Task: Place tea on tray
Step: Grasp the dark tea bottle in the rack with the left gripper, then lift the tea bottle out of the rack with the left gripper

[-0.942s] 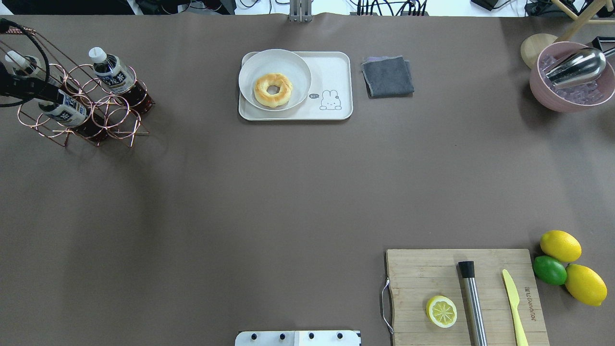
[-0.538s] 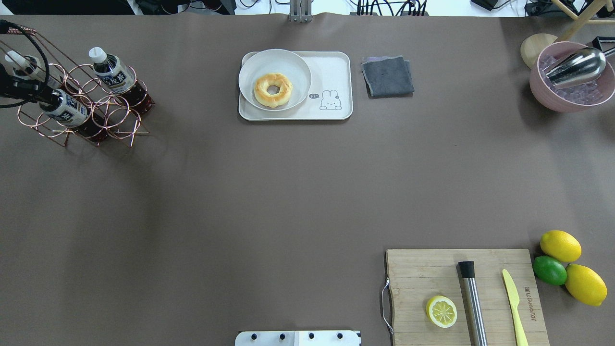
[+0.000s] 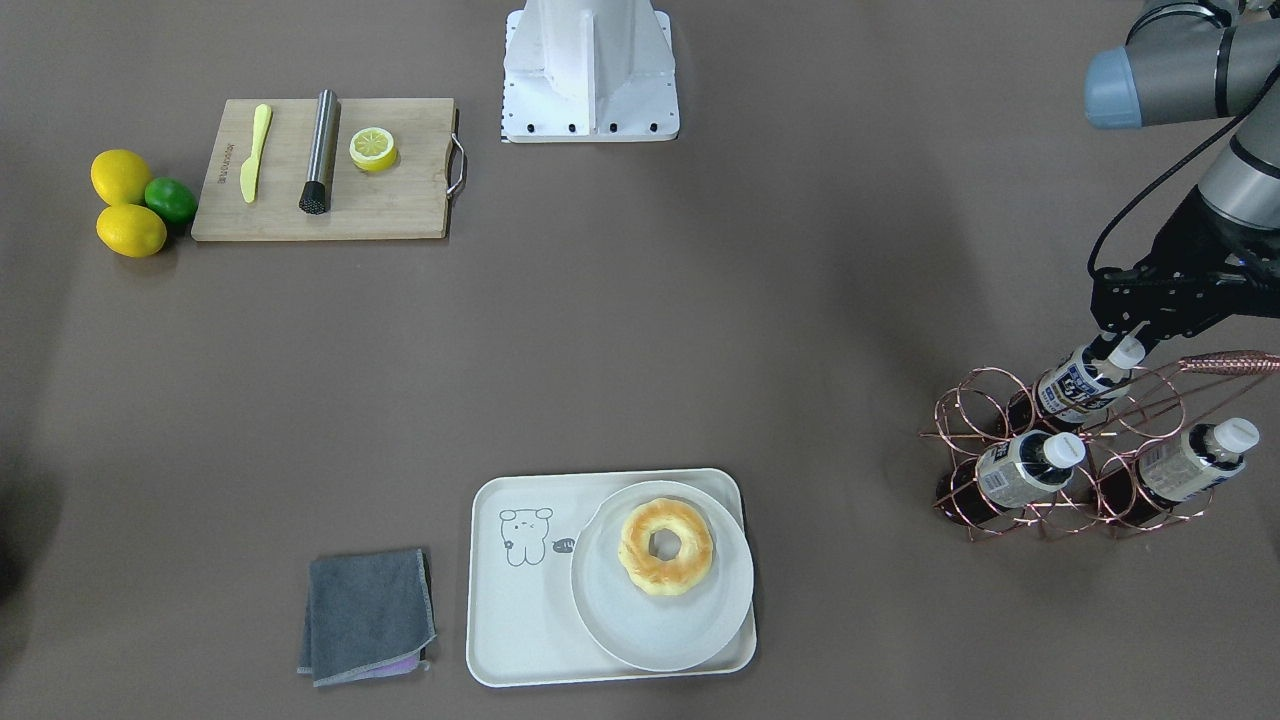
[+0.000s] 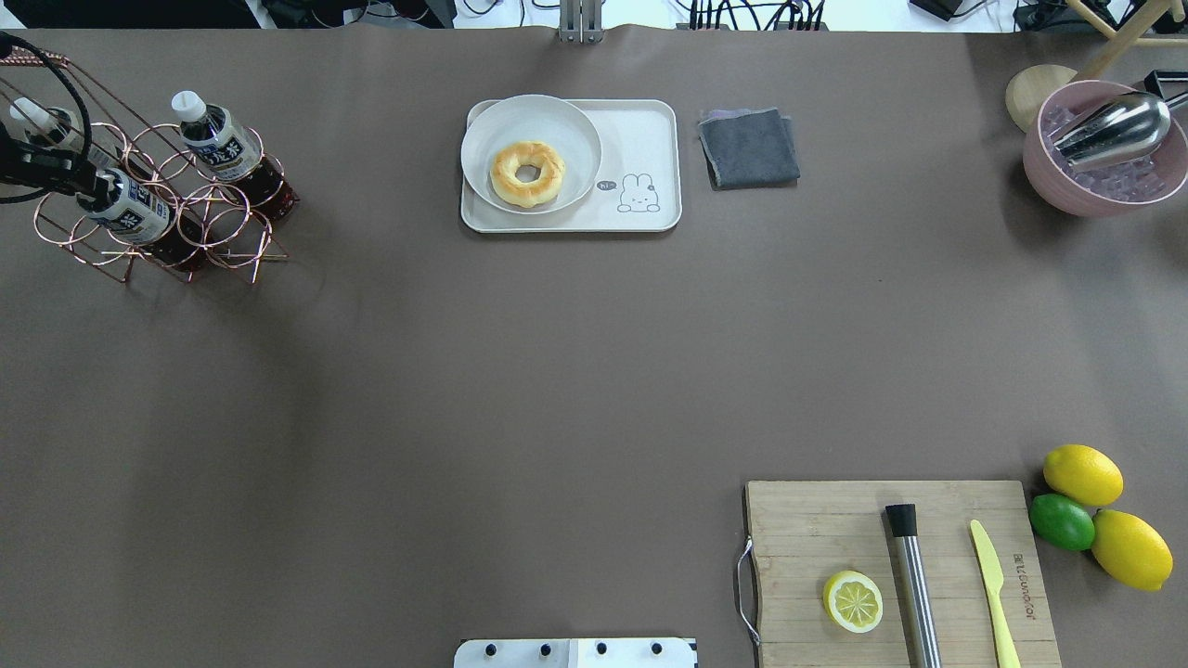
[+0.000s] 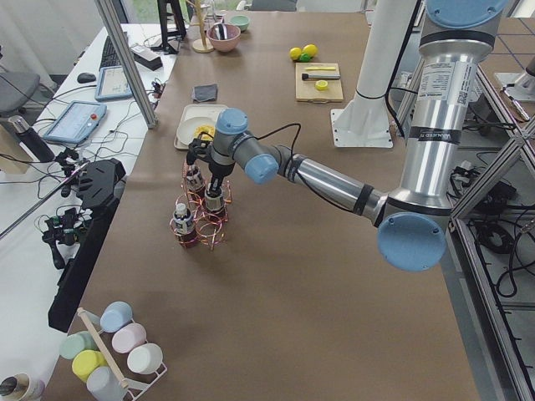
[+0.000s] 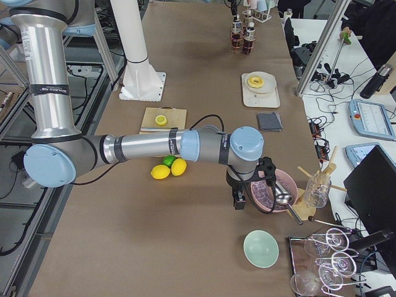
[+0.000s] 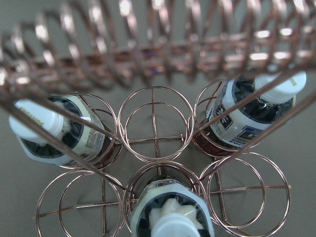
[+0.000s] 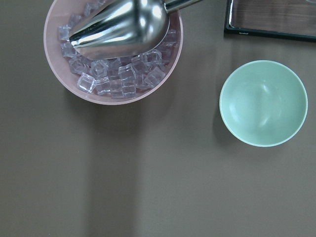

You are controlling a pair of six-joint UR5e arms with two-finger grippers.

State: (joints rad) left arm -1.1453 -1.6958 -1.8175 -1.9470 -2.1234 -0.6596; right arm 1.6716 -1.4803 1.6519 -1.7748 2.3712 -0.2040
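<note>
Three tea bottles stand tilted in a copper wire rack point(image 4: 232, 246) at the table's far left. My left gripper point(image 4: 79, 176) is shut on the white cap of the near bottle point(image 4: 125, 209), which sits in its ring; in the front view the gripper point(image 3: 1125, 340) sits on that bottle point(image 3: 1075, 385). The other two bottles point(image 4: 218, 144) point(image 4: 42, 121) stay in the rack. The cream tray point(image 4: 640, 130) with the cartoon lies at the far middle. My right gripper point(image 6: 238, 201) hovers by the pink bowl; it is open and empty.
A round plate point(image 4: 557, 116) with a doughnut point(image 4: 527, 173) fills the tray's left half. A grey cloth point(image 4: 748, 147) lies right of the tray. A pink bowl of ice point(image 4: 1067, 190) is far right. A cutting board point(image 4: 807, 520) and lemons point(image 4: 1082, 474) are near right.
My left gripper has closed on the near bottle. The rest is unchanged.
</note>
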